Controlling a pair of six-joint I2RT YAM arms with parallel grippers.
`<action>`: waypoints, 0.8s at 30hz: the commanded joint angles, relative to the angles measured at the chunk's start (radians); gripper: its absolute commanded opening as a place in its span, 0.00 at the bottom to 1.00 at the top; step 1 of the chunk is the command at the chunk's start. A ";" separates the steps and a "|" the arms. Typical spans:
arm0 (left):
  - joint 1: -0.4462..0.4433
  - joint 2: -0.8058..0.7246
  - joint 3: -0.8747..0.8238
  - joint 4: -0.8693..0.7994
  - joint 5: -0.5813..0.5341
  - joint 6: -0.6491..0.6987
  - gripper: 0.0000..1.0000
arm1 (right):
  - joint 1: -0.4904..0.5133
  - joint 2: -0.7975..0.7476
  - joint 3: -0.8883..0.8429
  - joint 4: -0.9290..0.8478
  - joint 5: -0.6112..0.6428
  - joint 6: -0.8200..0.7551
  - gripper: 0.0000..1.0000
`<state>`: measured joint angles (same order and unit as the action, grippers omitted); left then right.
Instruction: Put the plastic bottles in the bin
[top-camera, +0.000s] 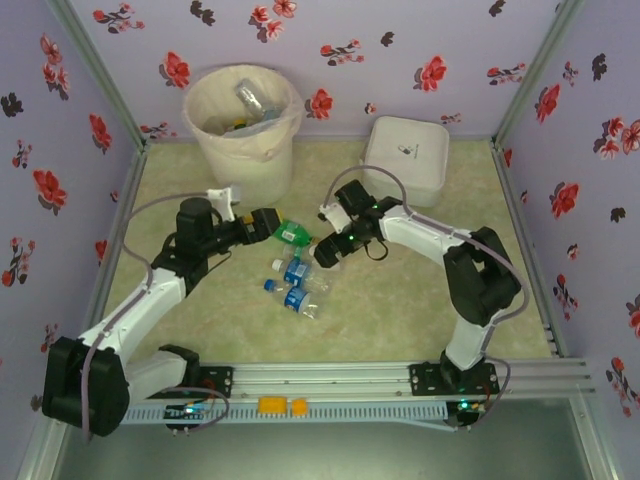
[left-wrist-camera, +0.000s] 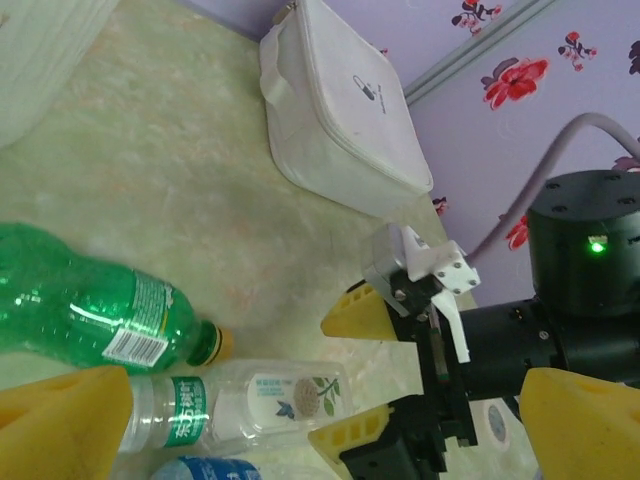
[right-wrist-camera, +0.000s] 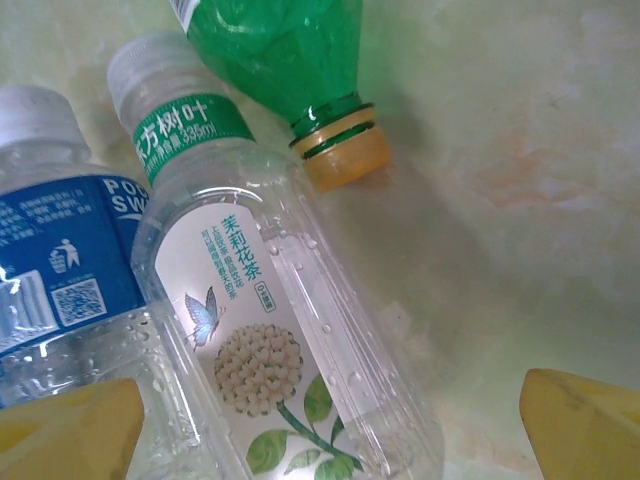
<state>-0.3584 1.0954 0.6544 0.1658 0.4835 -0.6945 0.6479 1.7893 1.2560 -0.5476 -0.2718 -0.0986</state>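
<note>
From where I stand, the pale marbled worktop (top-camera: 400, 300) spreads out under both sets of fingers. The bin (top-camera: 245, 165), tall, cream and lined with a pinkish bag, sits well beyond the left fingers (top-camera: 276, 228), toward the back wall, and a few bottles already lie inside it. The flat white lidded box (top-camera: 405, 158) rests behind the right fingers (top-camera: 326, 250), well apart from them. The two sets of fingers face each other across a small cluster of plastic bottles (top-camera: 293, 280), tips near one another but apart. The left fingers are spread wide and released; in the left wrist view their yellow pads (left-wrist-camera: 60, 420) stand far apart at either lower corner, gripping nothing. The right fingers are likewise spread and released, their yellow pads (right-wrist-camera: 585, 420) well apart in the right wrist view and hanging low over the bottles, pinching none of them. The green bottle (left-wrist-camera: 80, 300) lies on its side between the two sets of fingers, just ahead of the left ones, its yellowish cap pointing toward the right ones. The clear bottle with a flower and butterfly label (right-wrist-camera: 260, 340) lies directly between the right pads, its green neck band just beside the green bottle's cap. A blue-labelled bottle (right-wrist-camera: 60, 260) lies against that clear one, close by the right fingers' left-hand pad, and another blue-labelled bottle (top-camera: 296, 298) lies on the near side of both sets of fingers
</note>
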 joint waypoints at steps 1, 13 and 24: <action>-0.005 -0.044 -0.073 0.148 -0.004 -0.072 1.00 | 0.016 0.035 0.051 -0.068 0.045 -0.046 0.97; -0.007 0.032 -0.227 0.422 -0.033 -0.225 1.00 | 0.018 0.140 0.108 -0.107 0.106 -0.082 0.94; -0.013 0.133 -0.213 0.512 -0.017 -0.280 1.00 | 0.029 0.183 0.118 -0.054 0.098 -0.097 0.97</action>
<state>-0.3622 1.2137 0.4309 0.5999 0.4610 -0.9440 0.6685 1.9366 1.3426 -0.6182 -0.1864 -0.1654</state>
